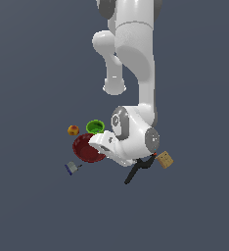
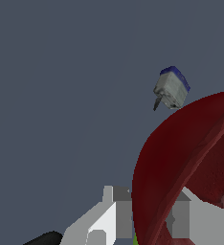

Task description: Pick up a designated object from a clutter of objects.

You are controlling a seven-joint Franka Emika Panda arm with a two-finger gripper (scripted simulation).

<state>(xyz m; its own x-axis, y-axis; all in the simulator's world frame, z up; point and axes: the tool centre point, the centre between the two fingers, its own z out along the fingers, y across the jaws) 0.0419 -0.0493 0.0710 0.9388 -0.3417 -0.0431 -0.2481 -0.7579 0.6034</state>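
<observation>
**Gripper straddles the bowl's rim**

In the wrist view we see our gripper (image 2: 150, 217) with one finger (image 2: 106, 215) outside the bowl's wall and the other finger (image 2: 200, 220) inside it, so the rim runs between them. Whether the fingers press the wall or stand just off it, we cannot tell. In the exterior view the hand (image 1: 106, 143) covers the near edge of the bowl, on the exterior view's right side of it, and the fingertips are hidden.

The bowl (image 2: 190, 153) is dark red, round and shallow, with a thin rim and a slightly mottled inside; it fills much of the wrist view. In the exterior view the bowl (image 1: 87, 148) is the widest of the small items and sits on the grey floor (image 1: 33, 206).

Around it we see a green cup (image 1: 95, 127) just beside its far rim, an orange-red fruit (image 1: 73, 130) near the cup on the exterior view's left, and a small blue-grey piece (image 1: 71, 168) close to the bowl's other side, also seen in the wrist view (image 2: 171, 88). On the exterior view's right, past the hand, lie a black clamp (image 1: 136, 171) and a tan cube (image 1: 164, 160).
</observation>
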